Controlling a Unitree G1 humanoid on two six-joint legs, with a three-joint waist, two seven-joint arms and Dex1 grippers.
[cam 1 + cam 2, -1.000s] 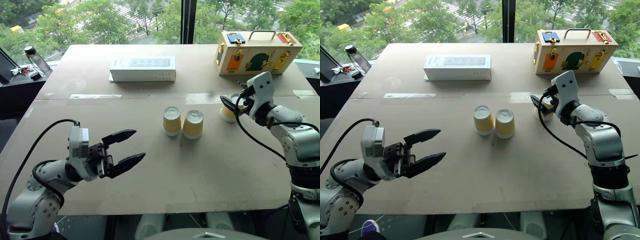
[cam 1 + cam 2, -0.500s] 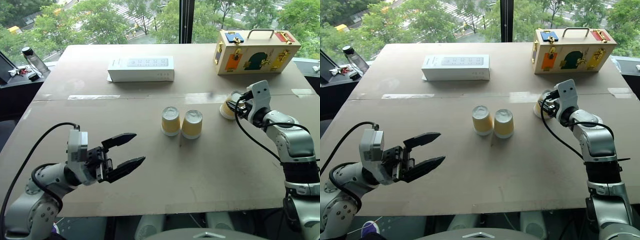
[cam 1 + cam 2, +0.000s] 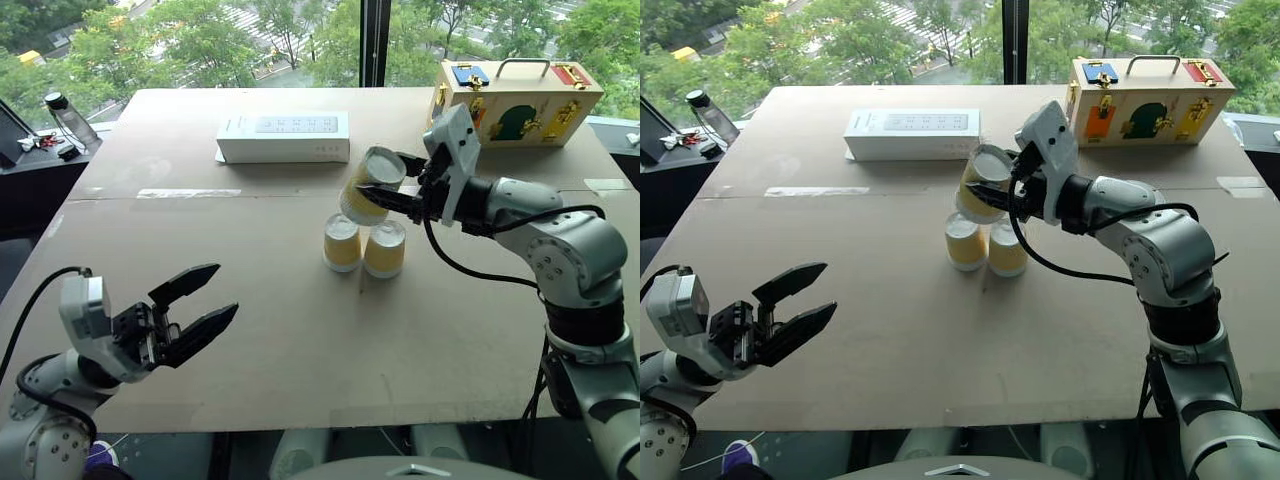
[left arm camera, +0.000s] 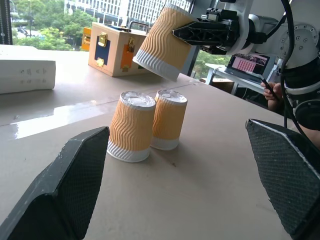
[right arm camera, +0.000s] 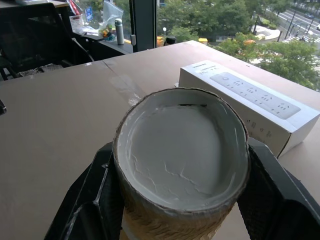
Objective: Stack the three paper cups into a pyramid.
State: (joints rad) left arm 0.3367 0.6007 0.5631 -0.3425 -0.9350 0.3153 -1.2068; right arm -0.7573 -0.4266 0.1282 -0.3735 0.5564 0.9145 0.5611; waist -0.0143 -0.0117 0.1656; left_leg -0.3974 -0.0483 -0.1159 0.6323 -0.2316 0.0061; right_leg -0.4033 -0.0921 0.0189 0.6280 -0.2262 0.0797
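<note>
Nearest you, the left gripper (image 3: 190,305) hangs with its fingers spread wide and nothing in them, pulled back toward the table's near edge. Mid-table, two paper cups (image 3: 343,243) (image 3: 385,249) stand upside down, touching. Above them, your right gripper (image 3: 390,185) now pinches the third cup (image 3: 366,186), lifted off the table's right side and tilted, seemingly just behind the pair. Only capping remains.
</note>
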